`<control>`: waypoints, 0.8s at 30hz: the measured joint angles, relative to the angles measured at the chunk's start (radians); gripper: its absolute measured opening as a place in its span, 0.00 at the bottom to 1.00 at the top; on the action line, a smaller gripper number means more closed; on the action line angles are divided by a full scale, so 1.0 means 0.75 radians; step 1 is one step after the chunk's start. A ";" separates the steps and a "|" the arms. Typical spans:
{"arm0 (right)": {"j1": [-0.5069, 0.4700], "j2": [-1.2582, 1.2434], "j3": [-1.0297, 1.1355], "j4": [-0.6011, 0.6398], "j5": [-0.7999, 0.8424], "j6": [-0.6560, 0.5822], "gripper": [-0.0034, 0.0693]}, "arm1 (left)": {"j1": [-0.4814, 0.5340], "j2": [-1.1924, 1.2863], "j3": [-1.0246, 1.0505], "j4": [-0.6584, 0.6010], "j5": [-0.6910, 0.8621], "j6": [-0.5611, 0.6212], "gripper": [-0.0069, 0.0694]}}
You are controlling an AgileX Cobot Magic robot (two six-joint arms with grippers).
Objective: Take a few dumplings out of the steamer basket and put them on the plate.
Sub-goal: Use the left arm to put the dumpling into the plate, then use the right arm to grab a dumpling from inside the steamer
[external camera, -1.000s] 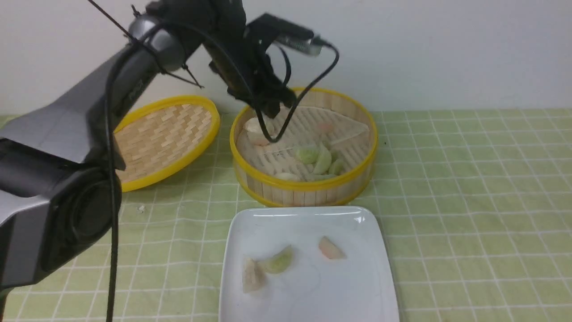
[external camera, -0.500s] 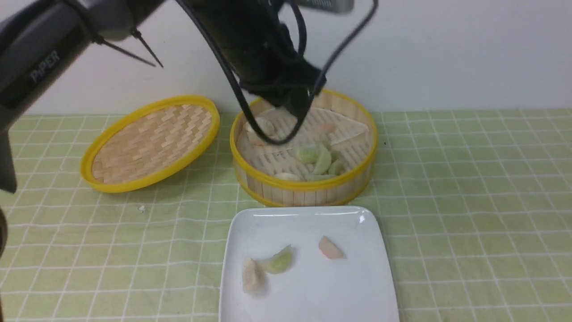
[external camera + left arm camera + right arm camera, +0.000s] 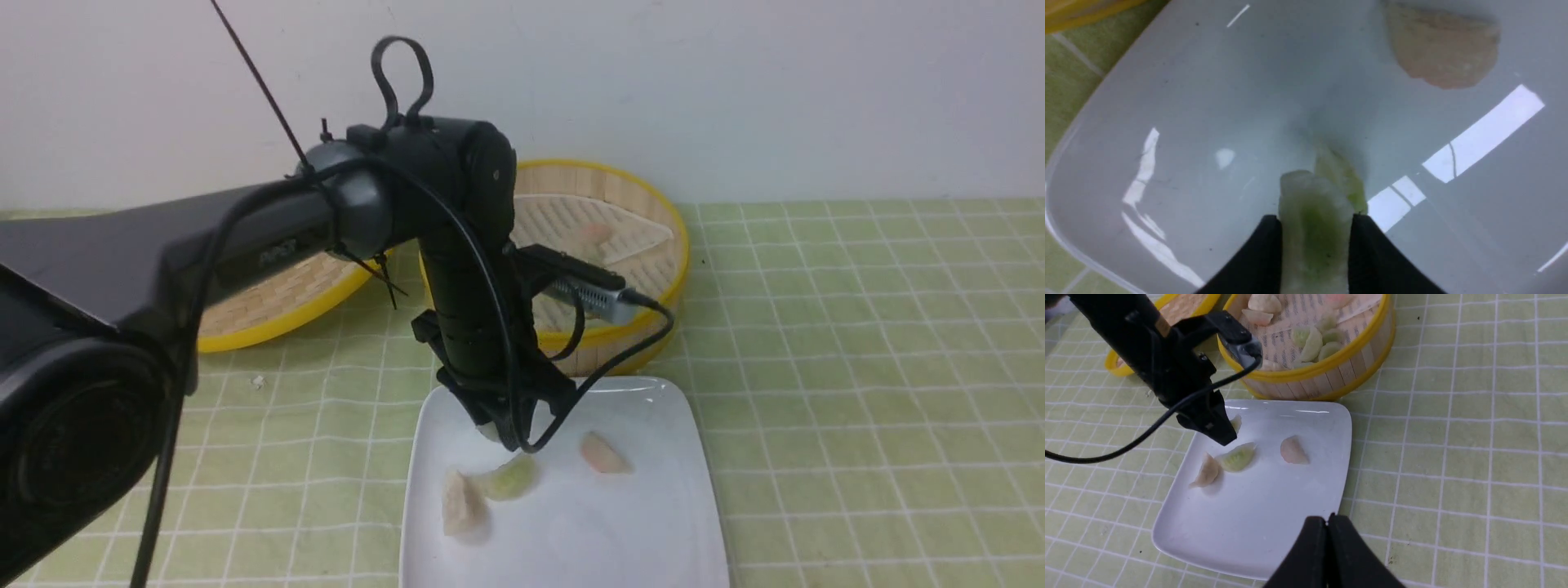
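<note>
Though translucent, greenish crescent dumpling (image 3: 1314, 220)

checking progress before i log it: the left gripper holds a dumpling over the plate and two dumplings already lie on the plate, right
Not quite. Three dumplings lie on the plate, not two: a whitish one, a green one and a pinkish one, as the front view shows. The rest holds: the left gripper holds a dumpling over the plate.
</note>
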 joint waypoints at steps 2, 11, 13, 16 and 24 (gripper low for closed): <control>0.000 0.000 0.000 0.000 0.000 0.000 0.03 | 0.000 0.011 0.000 0.010 -0.001 -0.005 0.36; 0.000 0.038 -0.014 0.015 -0.191 0.000 0.03 | 0.000 0.013 -0.088 0.046 -0.001 -0.047 0.60; 0.000 0.110 -0.055 0.046 -0.182 -0.009 0.03 | 0.000 -0.006 -0.124 0.073 -0.001 -0.086 0.55; 0.000 0.295 -0.150 0.101 -0.111 -0.063 0.03 | 0.000 -0.094 -0.142 0.110 -0.001 -0.115 0.36; 0.046 0.798 -0.497 0.197 -0.043 -0.203 0.03 | 0.001 -0.595 0.007 0.136 0.005 -0.136 0.08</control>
